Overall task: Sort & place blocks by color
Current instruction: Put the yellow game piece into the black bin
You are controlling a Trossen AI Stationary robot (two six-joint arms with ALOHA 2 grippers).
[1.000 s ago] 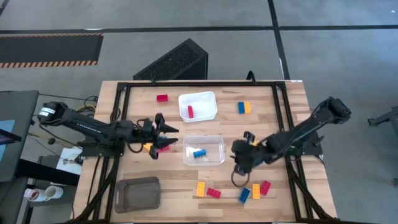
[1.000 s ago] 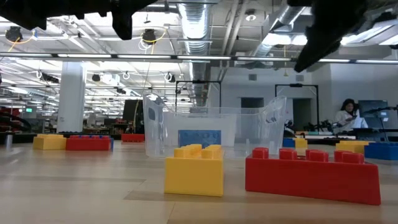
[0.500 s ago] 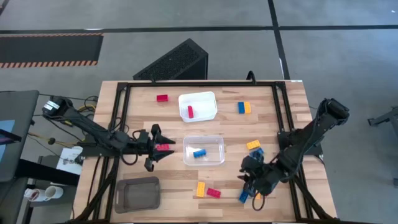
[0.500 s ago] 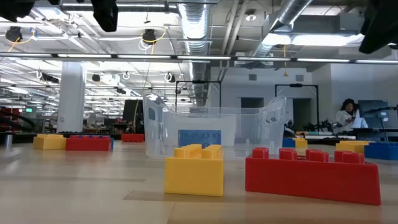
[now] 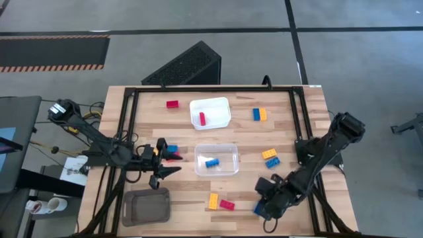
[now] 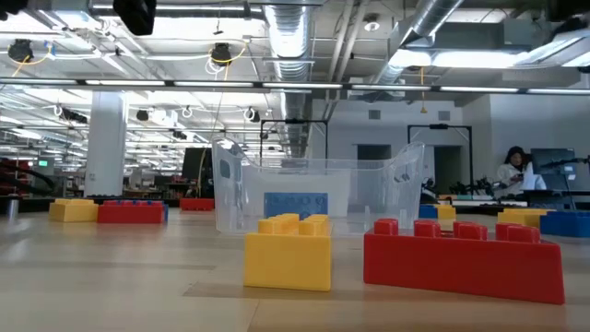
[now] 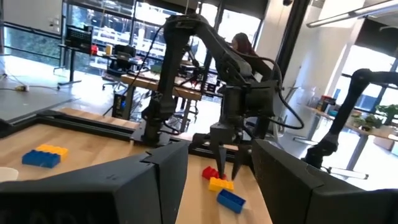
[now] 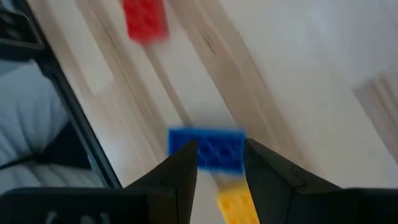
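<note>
Right end effector (image 5: 264, 207): low over the near right part of the bench (image 5: 291, 119), fingers apart, nothing gripped yet as far as I can see.
Left end effector (image 5: 160, 165): fingers partly open and empty, waiting on the other side of the bench from the right one, far from that cluster.
Bench: wooden slats inside a black frame, carrying everything below.
Grey tray (image 5: 147, 205): just beside the left end effector, toward the near edge, empty from what I can see.
Clear tray (image 5: 230, 155): between the two end effectors, one blue block (image 5: 211, 162) inside.
White tray (image 5: 219, 106): beyond the clear tray, well away from both end effectors, one red block (image 5: 202, 118) inside.
Target blue block (image 8: 211, 150): partly behind the left finger in the right wrist view, its left end sticking out past that finger; whether the fingers already touch it I cannot tell.
Long axis: it runs across the gap from finger to finger, so I judge the closing would run along its length.
Yellow neighbour (image 8: 234, 206): touching or just behind the blue block, close enough to be nudged.
Nearer arm: the right one, by far.
Loose pair (image 5: 221, 201): yellow and red, between the right end effector and the grey tray.
</note>
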